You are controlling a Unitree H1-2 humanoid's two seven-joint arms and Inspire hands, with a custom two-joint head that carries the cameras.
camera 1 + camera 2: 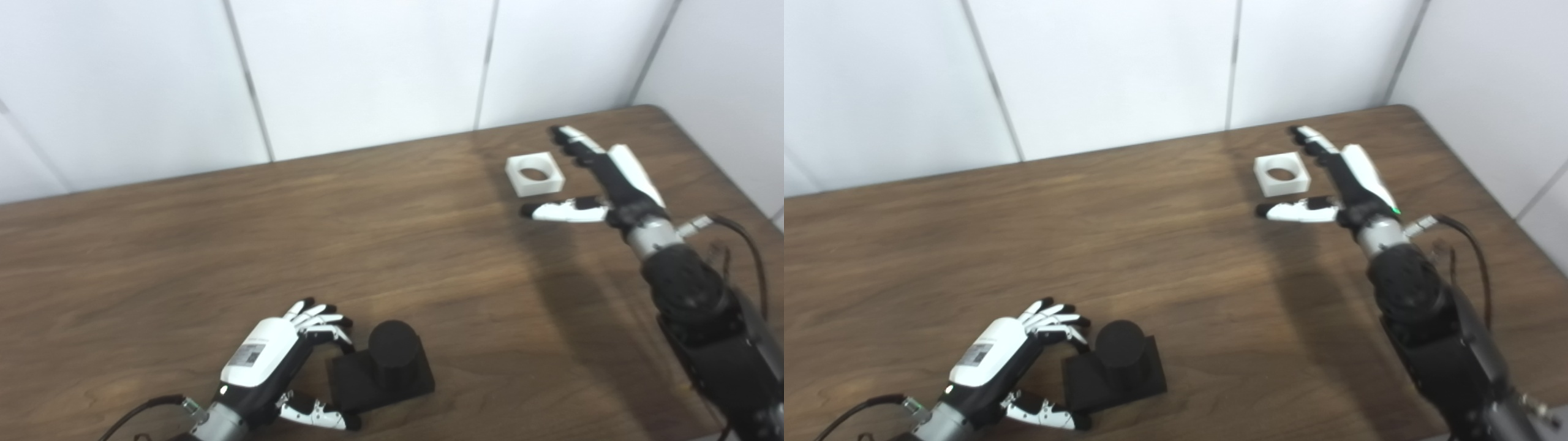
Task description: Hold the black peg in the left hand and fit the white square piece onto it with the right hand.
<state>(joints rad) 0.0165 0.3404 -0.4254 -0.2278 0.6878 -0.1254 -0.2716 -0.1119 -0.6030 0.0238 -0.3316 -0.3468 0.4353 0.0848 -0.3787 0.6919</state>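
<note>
Reaching step: both hands spread, left hand [275,361] beside black peg [392,361], right hand [603,180] near white square piece [535,173]; next, close on each.

My left hand [269,361] is wearing a white back plate carrying a small grey square label, over black and white fingers. My right hand [603,184] is showing the same white shell, a silver wrist, black forearm and a trailing black cable [744,236].

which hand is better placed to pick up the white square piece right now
Right. The open right hand sits beside the white square piece at the table's far right; the left hand is near the black peg.
</note>
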